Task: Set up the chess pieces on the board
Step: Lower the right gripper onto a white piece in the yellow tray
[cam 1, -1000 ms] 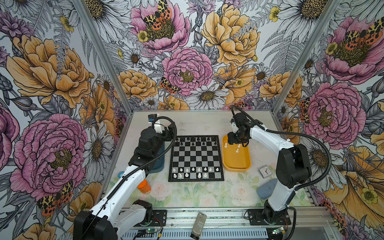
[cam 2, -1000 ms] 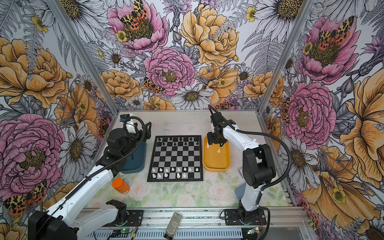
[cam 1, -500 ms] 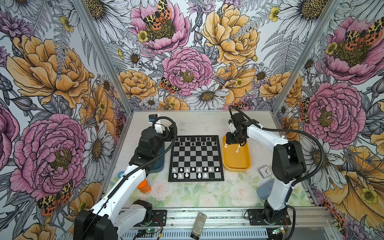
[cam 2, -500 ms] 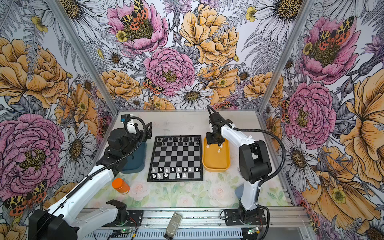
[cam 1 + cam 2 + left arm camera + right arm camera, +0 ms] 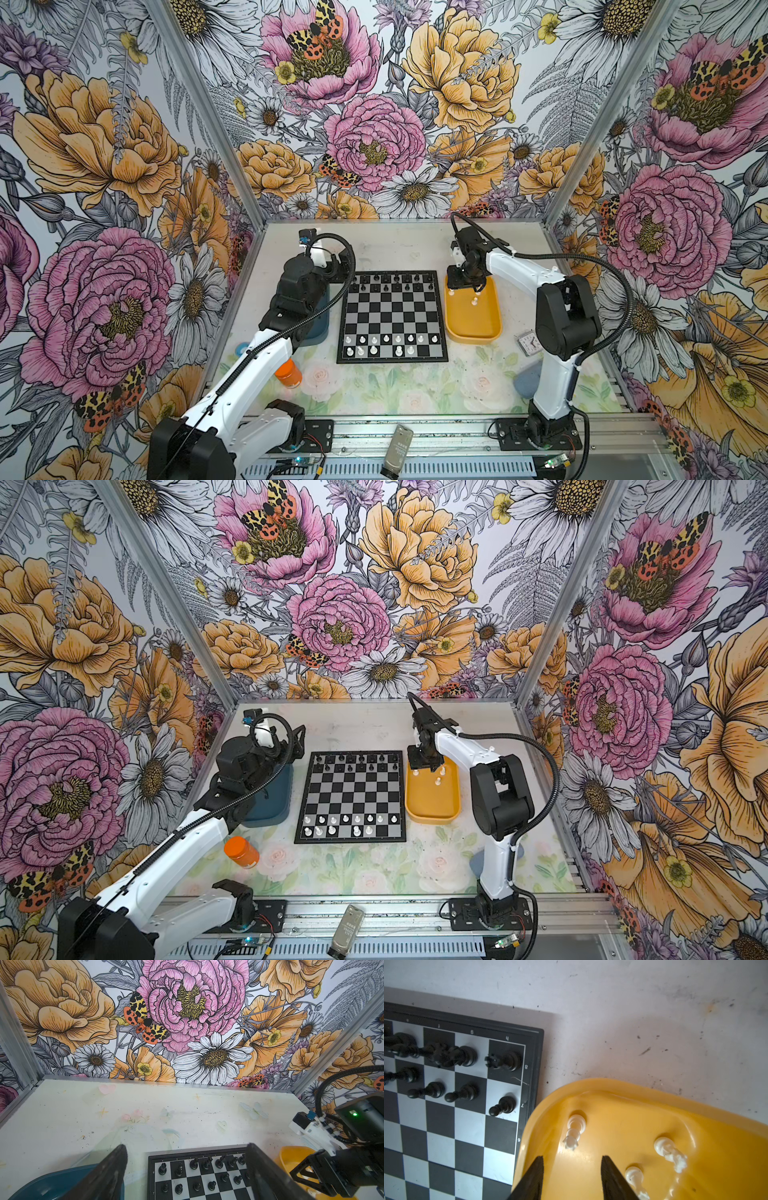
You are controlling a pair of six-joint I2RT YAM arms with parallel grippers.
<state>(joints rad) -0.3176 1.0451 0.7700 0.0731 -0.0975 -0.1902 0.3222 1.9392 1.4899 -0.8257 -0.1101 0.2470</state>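
Note:
The board (image 5: pixel 392 309) (image 5: pixel 351 789) lies mid-table, black pieces on its two far rows. Several white chess pieces (image 5: pixel 386 338) (image 5: pixel 345 818) stand on its two near rows. Three more white chess pieces (image 5: pixel 574 1130) (image 5: pixel 668 1151) (image 5: pixel 635 1178) stand in the yellow tray (image 5: pixel 471 322) (image 5: pixel 716 1147) beside the board's right edge. My right gripper (image 5: pixel 461 282) (image 5: pixel 422 763) (image 5: pixel 572 1159) hangs open over the tray's far end, nothing between its fingers; the crowned white piece is just beyond its fingertips. My left gripper (image 5: pixel 341 266) (image 5: pixel 186 1146) is wide open above the board's (image 5: pixel 151 1160) far left corner, holding nothing.
A dark blue tray (image 5: pixel 318 328) (image 5: pixel 52 1180) sits left of the board under my left arm. An orange bottle (image 5: pixel 287 373) and a small blue disc (image 5: pixel 241 348) are at the near left. A small clock (image 5: pixel 528 343) and a grey-blue object (image 5: pixel 524 380) lie near my right arm's base.
My right gripper has shifted a little left toward the tray's far end near the board, and its jaws have narrowed. The left gripper has opened slightly and stayed in place.

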